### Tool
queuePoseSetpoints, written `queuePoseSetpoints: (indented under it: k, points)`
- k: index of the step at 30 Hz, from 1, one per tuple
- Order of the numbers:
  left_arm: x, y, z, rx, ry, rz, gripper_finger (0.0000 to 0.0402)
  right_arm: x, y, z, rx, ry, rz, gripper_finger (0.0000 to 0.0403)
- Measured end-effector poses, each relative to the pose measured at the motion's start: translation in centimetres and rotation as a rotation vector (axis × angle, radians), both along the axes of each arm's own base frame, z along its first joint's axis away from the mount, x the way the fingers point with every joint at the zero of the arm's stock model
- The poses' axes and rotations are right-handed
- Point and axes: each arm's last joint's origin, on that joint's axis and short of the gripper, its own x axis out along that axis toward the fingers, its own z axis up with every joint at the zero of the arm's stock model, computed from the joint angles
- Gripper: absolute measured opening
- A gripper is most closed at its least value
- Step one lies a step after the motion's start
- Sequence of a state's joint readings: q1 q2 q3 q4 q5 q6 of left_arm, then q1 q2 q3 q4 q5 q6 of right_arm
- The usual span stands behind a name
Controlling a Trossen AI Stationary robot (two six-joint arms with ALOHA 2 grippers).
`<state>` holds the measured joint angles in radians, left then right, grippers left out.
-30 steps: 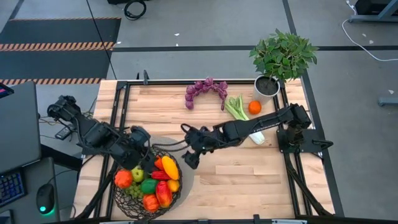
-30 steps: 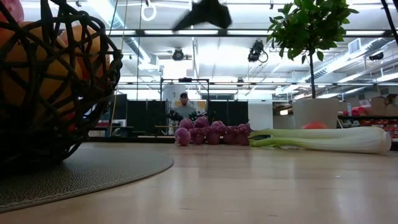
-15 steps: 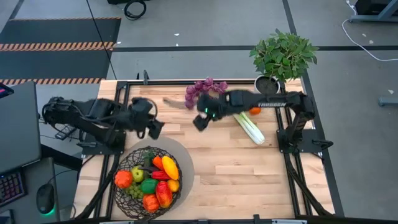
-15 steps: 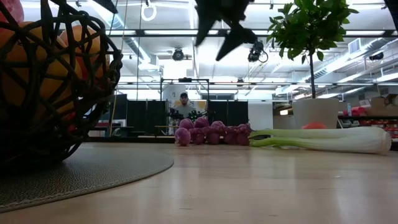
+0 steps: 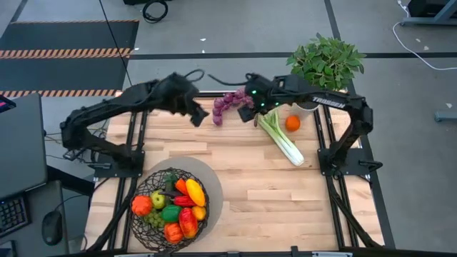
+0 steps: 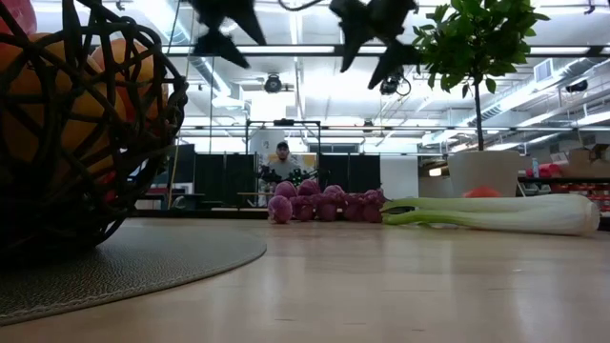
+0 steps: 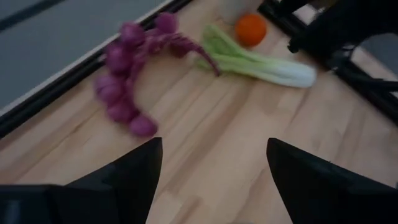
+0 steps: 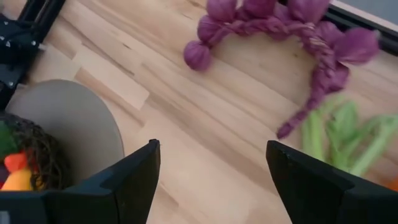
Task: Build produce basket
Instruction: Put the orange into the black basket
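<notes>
The dark wire basket (image 5: pixel 169 208) stands on a round grey mat (image 5: pixel 207 175) at the near left, holding several toy fruits and vegetables. Purple onions (image 5: pixel 232 102) lie on the table near its far edge, with green celery (image 5: pixel 282 135) and an orange (image 5: pixel 292 123) to their right. My left gripper (image 5: pixel 198 114) hangs open above the table just left of the onions (image 7: pixel 127 87). My right gripper (image 5: pixel 246 108) hangs open above the right end of the onions (image 8: pixel 280 25). Both grippers show high above the table in the low view, the left (image 6: pixel 221 30) and the right (image 6: pixel 376 36).
A white pot with a leafy green plant (image 5: pixel 325 64) stands at the far right corner, close behind my right arm. Black frame rails (image 5: pixel 136 135) run along the table's left, right and far edges. Bare wood (image 5: pixel 285 200) lies between the basket and the celery.
Both grippers have gone up and toward the table's far edge, from beside the basket to the onions. The left one has swung away from above the basket to the onions' left side, the right one from the table's middle to over the onions. The produce has stayed in place.
</notes>
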<state>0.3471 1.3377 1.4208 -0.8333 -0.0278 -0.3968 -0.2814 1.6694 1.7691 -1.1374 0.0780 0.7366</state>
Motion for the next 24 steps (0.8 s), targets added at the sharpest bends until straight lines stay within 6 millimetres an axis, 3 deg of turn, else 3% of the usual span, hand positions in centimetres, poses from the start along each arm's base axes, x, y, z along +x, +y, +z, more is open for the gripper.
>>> queuePoseSetpoints:
  k: [7,12,18,21,24]
  points:
    - [3.8,5.0,-4.3,-0.071,0.033,-0.052,0.0293,-3.2,0.9,2.7,-0.01,-0.044,0.002,0.0295]
    - [6.4,6.9,-8.2,-0.083,0.114,-0.084,0.0293,-5.4,1.8,4.3,-0.011,-0.062,0.007,0.0295]
    - [9.9,6.1,-11.2,-0.193,0.045,-0.171,0.0293,-8.5,3.0,4.5,-0.032,0.109,-0.02,0.0295]
    - [11.3,5.3,-11.3,-0.185,-0.026,-0.186,0.0293,-10.1,3.3,4.5,-0.049,0.212,-0.012,0.0295]
    - [12.7,4.6,-11.0,-0.151,-0.124,-0.209,0.0293,-11.0,3.5,4.8,-0.043,0.19,0.005,0.0295]
